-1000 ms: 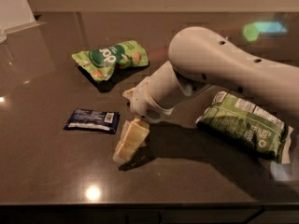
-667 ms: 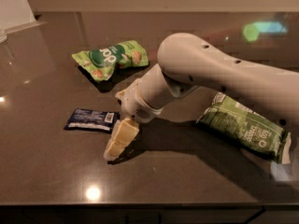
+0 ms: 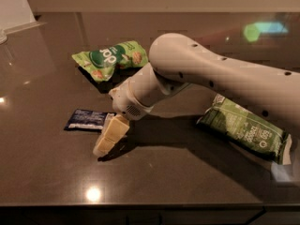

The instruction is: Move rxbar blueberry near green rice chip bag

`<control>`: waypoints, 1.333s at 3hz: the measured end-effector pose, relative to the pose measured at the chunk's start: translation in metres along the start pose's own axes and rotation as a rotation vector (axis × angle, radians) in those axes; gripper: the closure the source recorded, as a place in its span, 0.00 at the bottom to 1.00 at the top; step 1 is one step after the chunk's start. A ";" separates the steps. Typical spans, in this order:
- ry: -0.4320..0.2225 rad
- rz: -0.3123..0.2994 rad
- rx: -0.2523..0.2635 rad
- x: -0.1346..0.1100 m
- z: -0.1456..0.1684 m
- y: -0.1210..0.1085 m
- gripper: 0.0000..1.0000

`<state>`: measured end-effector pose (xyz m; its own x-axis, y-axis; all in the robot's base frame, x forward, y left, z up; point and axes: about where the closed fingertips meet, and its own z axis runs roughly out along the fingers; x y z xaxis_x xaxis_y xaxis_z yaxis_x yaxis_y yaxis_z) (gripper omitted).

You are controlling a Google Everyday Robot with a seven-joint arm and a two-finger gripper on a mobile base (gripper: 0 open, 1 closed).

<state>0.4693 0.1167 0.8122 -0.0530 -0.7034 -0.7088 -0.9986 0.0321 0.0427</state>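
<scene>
The rxbar blueberry (image 3: pixel 86 119) is a small dark navy wrapper lying flat on the dark countertop (image 3: pixel 56 172), left of centre. The green rice chip bag (image 3: pixel 110 59) is bright light green with a dark round logo and lies further back, behind the bar. My gripper (image 3: pixel 107 142), cream coloured, hangs from the white arm (image 3: pixel 201 76) and points down to the left. It sits right at the bar's right end, low on the counter, its upper part overlapping the wrapper's edge.
A larger, darker olive-green bag (image 3: pixel 243 128) with white text lies on the right, partly under the arm. The counter's front edge (image 3: pixel 140 204) runs along the bottom. A wall stands behind the counter.
The arm has swung left and the gripper has come from right of the bar to its right end. The bar and both bags have not moved.
</scene>
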 end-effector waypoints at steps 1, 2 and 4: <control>0.000 0.000 0.000 0.000 0.000 0.000 0.21; -0.033 -0.008 -0.001 -0.004 -0.001 0.005 0.44; -0.035 -0.009 -0.001 -0.009 -0.006 0.005 0.92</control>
<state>0.4645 0.1192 0.8228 -0.0443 -0.6781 -0.7337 -0.9990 0.0255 0.0368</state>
